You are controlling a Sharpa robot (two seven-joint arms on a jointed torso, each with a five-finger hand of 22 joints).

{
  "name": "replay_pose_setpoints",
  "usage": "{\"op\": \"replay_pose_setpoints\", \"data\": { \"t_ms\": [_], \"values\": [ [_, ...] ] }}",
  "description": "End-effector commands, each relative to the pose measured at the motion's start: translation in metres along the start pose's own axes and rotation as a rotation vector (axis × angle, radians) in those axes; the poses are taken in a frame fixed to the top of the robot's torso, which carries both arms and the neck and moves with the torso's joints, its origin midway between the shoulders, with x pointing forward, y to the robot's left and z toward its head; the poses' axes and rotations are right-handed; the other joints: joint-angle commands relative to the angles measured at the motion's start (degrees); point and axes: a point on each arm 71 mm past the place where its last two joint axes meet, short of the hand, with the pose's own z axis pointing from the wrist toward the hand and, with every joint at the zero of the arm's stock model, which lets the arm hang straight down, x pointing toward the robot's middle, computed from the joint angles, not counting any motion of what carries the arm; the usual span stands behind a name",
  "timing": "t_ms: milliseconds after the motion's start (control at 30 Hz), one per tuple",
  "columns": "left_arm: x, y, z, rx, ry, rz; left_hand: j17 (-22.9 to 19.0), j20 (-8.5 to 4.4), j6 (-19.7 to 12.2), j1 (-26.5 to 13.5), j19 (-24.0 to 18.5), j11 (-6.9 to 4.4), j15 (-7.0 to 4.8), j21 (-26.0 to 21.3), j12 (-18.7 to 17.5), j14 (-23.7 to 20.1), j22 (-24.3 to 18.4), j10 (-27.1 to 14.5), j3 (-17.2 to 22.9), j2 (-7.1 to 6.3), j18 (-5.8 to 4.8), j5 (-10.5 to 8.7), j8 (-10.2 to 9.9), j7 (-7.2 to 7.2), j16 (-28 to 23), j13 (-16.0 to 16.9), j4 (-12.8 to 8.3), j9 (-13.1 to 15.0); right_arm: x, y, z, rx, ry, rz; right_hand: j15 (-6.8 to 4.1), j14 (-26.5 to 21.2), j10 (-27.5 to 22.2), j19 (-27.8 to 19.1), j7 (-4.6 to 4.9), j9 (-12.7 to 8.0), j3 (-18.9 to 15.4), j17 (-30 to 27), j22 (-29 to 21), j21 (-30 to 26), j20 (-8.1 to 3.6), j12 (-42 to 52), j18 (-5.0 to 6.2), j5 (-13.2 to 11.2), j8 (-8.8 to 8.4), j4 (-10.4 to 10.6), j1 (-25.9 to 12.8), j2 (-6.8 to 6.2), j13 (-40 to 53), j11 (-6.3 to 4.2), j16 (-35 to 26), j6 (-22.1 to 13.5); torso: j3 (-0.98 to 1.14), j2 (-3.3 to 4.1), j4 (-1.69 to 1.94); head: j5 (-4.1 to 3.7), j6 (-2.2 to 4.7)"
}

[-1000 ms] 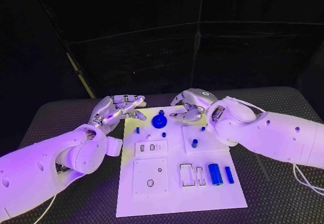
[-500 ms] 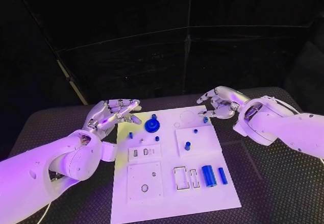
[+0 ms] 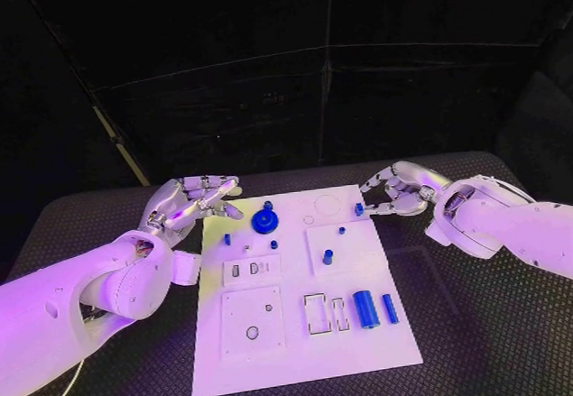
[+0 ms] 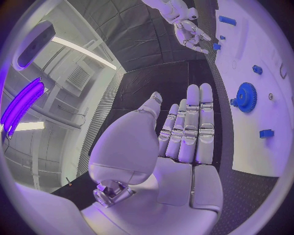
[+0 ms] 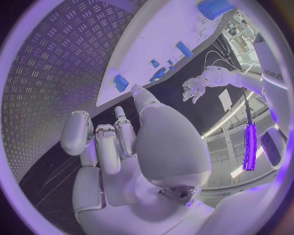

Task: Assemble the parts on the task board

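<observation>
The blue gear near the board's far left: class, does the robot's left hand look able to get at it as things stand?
Probably yes. The left hand hovers open beside the task board, close to the blue gear, and nothing lies between them; the right hand is off at the opposite edge.

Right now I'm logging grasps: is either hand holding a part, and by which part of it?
Neither holds anything. The left hand is flat with straight fingers beside the task board. The right hand hovers at its far right edge, near a small blue part, fingers apart.
</observation>
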Motion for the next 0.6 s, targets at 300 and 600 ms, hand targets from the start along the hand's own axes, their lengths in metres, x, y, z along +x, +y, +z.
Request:
{"op": "replay_pose_setpoints", "data": {
  "t_ms": [300, 600],
  "values": [
    [0.002, -0.001, 0.001, 0.01, 0.014, -0.004, 0.09, -0.05, 0.35, -0.06, -0.14, 0.0, 0.14, 0.31, -0.26, -0.54, 0.08, 0.39, -0.39, 0.46, 0.47, -0.19, -0.41, -0.04, -0.12, -0.08, -0.09, -0.06, 0.01, -0.004, 0.006, -0.004, 0.046, -0.013, 0.45, 5.65, -0.39, 0.16, 0.02, 0.08, 0.14, 13.31, -0.07, 0.02, 0.11, -0.09, -1.11, -0.38, -0.23, -0.49, 0.73, 0.59, 3.47, 0.04, 0.18, -0.02, -0.11, -0.15, 0.07, 0.01, -0.38],
    [0.002, -0.001, 0.002, 0.008, 0.013, -0.003, 0.1, -0.04, 0.34, -0.06, -0.15, 0.0, 0.14, 0.32, -0.29, -0.55, 0.09, 0.38, -0.4, 0.47, 0.46, -0.19, -0.44, -0.02, -0.12, -0.09, -0.1, -0.07, 0.016, -0.003, 0.008, -0.006, 0.059, -0.014, 0.39, 5.65, -0.15, 0.21, -0.12, 0.32, 0.17, 13.31, 0.0, 0.07, 0.1, 0.09, -1.12, -0.78, 0.57, -1.19, 0.92, 1.85, 3.71, -0.06, 0.18, 2.22, -0.11, -0.11, 0.04, 0.06, -0.64]
  ]
}}
